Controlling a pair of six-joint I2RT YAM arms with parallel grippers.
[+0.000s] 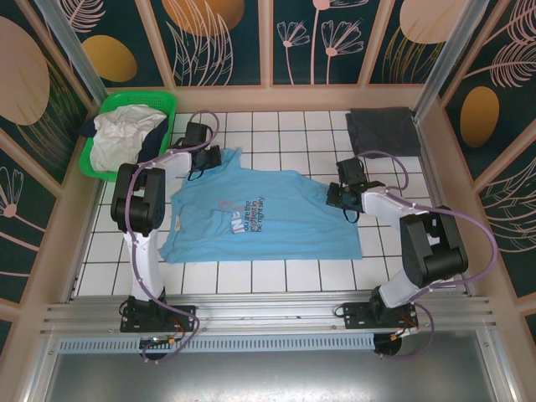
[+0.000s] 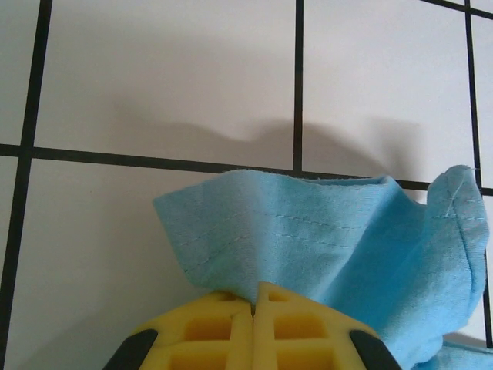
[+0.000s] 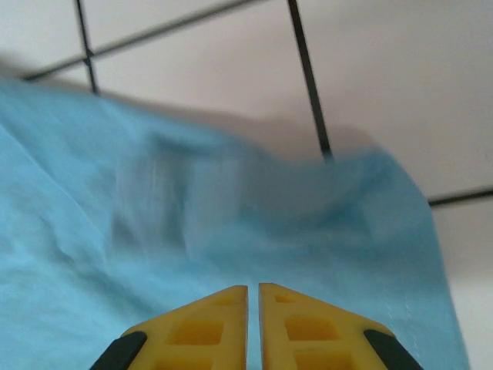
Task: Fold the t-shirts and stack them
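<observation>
A light blue t-shirt point(image 1: 268, 218) with a small chest print lies spread on the tiled table. My left gripper point(image 1: 203, 161) sits at its far left corner. In the left wrist view that gripper point(image 2: 254, 304) is shut on a bunched hem of the blue cloth point(image 2: 308, 239). My right gripper point(image 1: 337, 198) is at the shirt's right edge. In the right wrist view its fingers point(image 3: 253, 289) stand almost together, a thin slit between them, above the blue cloth point(image 3: 154, 231). A folded dark grey t-shirt point(image 1: 383, 130) lies at the back right.
A green basket point(image 1: 142, 100) stands at the back left, holding a crumpled white t-shirt point(image 1: 117, 138) and a navy one point(image 1: 156, 136). Patterned walls enclose the table on three sides. Bare white tiles show in front of the blue shirt.
</observation>
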